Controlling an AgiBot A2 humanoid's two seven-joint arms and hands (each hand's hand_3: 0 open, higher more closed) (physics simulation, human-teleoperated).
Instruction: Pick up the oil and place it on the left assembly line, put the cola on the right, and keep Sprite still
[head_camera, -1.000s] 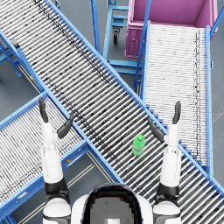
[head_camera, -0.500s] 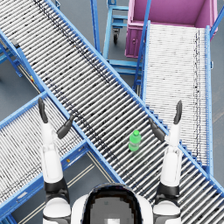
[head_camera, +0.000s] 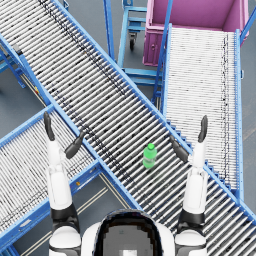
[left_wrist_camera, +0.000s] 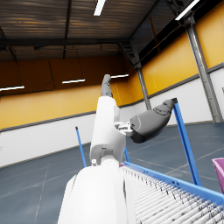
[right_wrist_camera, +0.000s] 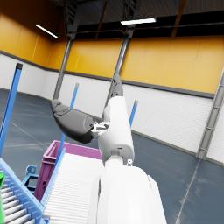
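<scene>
The green bottle (head_camera: 149, 156), Sprite I reckon, stands on the middle conveyor (head_camera: 100, 95). My left hand (head_camera: 59, 140) and right hand (head_camera: 193, 144) hang either side of that conveyor, fingers apart, holding nothing. So it's a hands-off step, next I just wait. No oil or cola in view, and the label's too tiny to read.
</scene>
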